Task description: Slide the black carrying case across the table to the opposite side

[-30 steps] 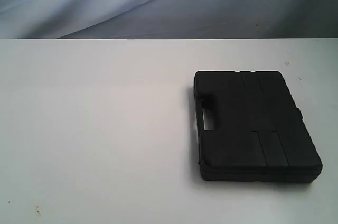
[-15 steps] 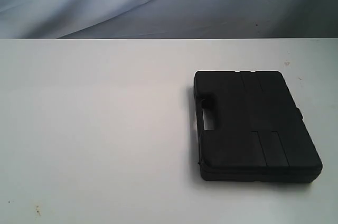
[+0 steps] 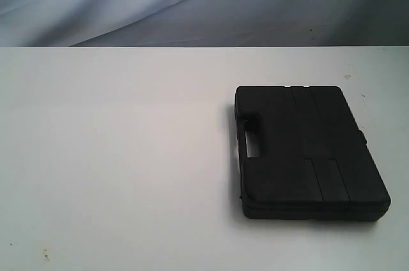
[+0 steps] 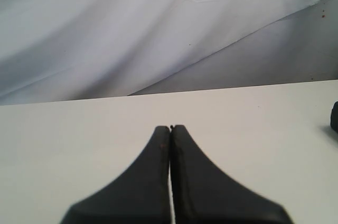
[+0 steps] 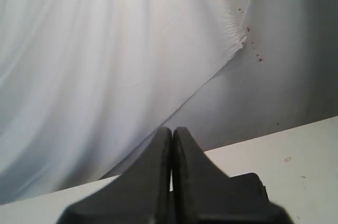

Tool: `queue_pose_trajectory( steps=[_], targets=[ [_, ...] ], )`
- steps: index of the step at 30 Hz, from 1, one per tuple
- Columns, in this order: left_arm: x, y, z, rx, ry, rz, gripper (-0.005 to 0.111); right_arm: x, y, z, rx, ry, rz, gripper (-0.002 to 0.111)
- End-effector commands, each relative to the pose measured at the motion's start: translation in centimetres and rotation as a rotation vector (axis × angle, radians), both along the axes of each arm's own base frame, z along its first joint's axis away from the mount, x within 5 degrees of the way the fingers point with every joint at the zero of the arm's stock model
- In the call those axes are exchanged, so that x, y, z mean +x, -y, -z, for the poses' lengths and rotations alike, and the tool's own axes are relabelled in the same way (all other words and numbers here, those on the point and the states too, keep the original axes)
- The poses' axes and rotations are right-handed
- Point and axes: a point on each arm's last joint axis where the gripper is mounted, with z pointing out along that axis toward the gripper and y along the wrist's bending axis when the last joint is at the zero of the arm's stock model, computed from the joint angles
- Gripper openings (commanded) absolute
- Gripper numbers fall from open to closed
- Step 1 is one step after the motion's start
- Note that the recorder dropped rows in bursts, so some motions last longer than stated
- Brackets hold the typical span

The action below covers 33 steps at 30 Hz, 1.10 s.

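While neither arm showed in the exterior view, we logged the black carrying case (image 3: 307,153) lying flat on the white table (image 3: 115,156). It sat in the right half of the frame, below centre, with its handle cut-out (image 3: 254,138) facing frame left. All of the table to its left was open.

Left gripper (image 4: 170,128): tips pressed together, nothing held, over bare tabletop, with only a sliver of the case at the edge of its view. Right gripper (image 5: 172,130): likewise closed and empty. A dark corner showed just past it, which we took for the case, but we could not confirm contact.

Risks, as we judged them:
- A push landing off the middle of the right-hand edge would spin the case instead of sliding it, because the contact from closed tips is narrow.
- A push set too high could let the tips ride up onto the lid and lose the case.
- Pressing down on the lid to drag it could stall the slide, or let the case jerk free on the smooth top.
- A tip could catch in the handle cut-out.
- The travel crossed the middle of the table. If the right arm ran short of reach, a hand-off to the left arm could bring the two grippers together.
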Motion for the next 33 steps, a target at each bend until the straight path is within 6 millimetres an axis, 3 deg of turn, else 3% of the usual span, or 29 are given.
queue_pose_trajectory(
  steps=[1,8,18,33],
  targets=[
    [0.0,0.0,0.1,-0.021,0.007,-0.001,0.000,-0.6,-0.4,-1.8,-0.074,-0.063,-0.053,0.000],
    [0.0,0.0,0.1,-0.021,0.007,-0.001,0.000,1.5,-1.4,-4.8,-0.182,-0.231,-0.119,0.000],
    [0.0,0.0,0.1,-0.021,0.007,-0.001,0.000,5.7,-2.7,-8.5,-0.177,-0.374,-0.172,0.000],
    [0.0,0.0,0.1,-0.021,0.007,-0.001,0.000,13.3,-4.6,-10.2,-0.255,-0.602,-0.225,0.000]
  ],
)
